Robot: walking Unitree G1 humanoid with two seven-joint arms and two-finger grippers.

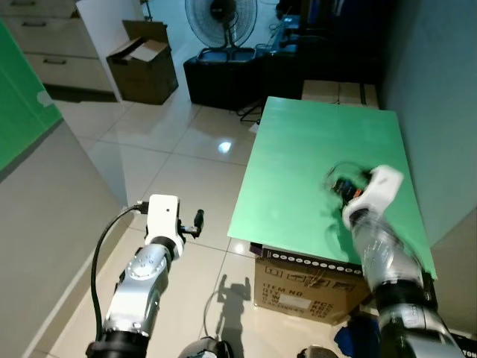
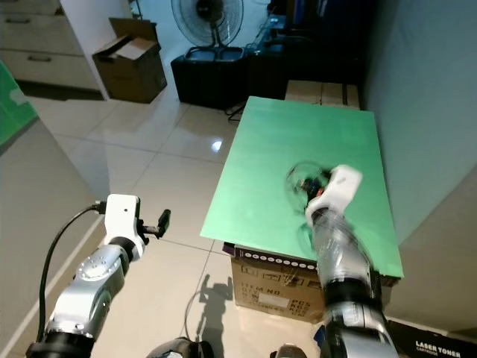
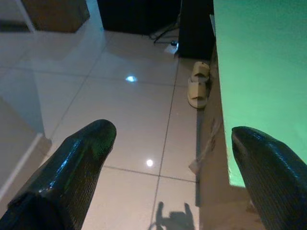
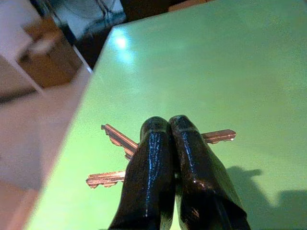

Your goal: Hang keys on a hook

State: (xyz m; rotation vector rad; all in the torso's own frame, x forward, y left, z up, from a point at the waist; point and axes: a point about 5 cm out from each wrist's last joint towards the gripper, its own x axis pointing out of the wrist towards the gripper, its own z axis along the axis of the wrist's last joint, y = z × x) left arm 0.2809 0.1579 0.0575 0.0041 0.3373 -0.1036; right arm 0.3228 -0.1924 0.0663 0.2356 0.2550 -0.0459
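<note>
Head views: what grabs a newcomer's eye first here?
The bright green tabletop on a cardboard box, with the right gripper pressed shut on copper-coloured keys above it. The left gripper hangs open over the tiled floor beside the table. A fan stands at the back.

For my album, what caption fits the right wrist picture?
The right gripper, fingers pressed together, holding copper-coloured keys fanned out above the green tabletop.
</note>
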